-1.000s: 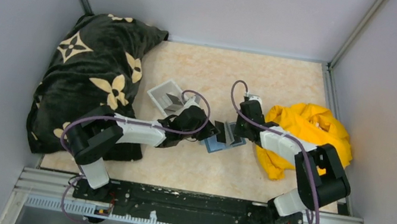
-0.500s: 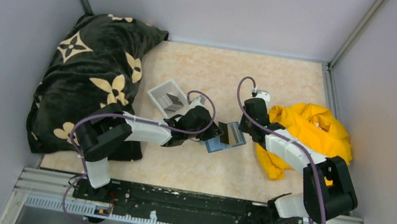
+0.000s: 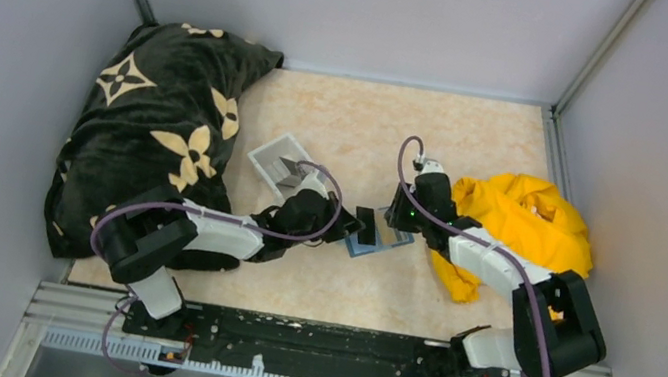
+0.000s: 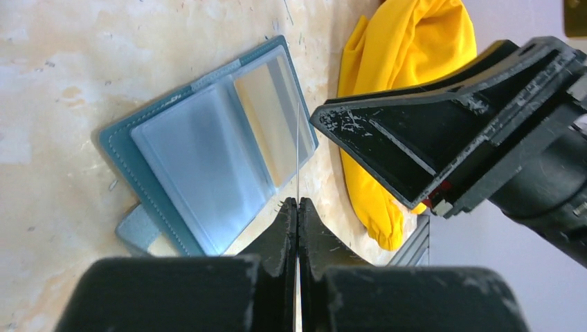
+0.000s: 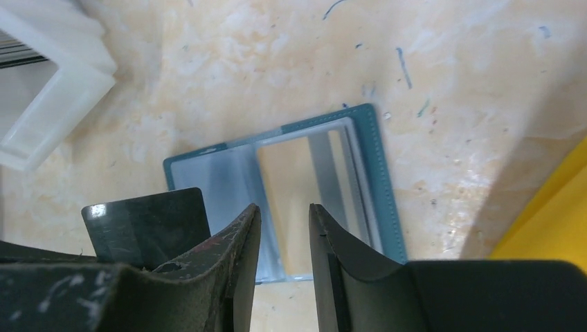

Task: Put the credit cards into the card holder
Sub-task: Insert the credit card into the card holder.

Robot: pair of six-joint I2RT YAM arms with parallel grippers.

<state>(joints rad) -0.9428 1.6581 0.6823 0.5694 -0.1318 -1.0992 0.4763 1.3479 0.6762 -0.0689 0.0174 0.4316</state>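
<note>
The card holder (image 4: 201,159) lies open on the table, a teal wallet with clear pockets. A yellow-tan credit card (image 4: 266,117) sits in its right pocket. My left gripper (image 4: 297,202) is shut on a dark grey credit card (image 5: 149,225), which the left wrist view shows edge-on as a thin line above the holder. In the top view this card (image 3: 366,224) is held tilted over the holder (image 3: 379,246). My right gripper (image 5: 284,211) hovers over the holder's right half (image 5: 374,173), open, with nothing between its fingers; the grey card is just left of it.
A white plastic tray (image 3: 278,162) stands behind the left gripper and holds grey cards. A yellow cloth (image 3: 517,223) lies bunched under the right arm. A black patterned pillow (image 3: 158,120) fills the left side. Grey walls close in the table.
The right gripper's jaws have opened wider. The grey card now sits only in the left gripper, which has drawn it a little to the left.
</note>
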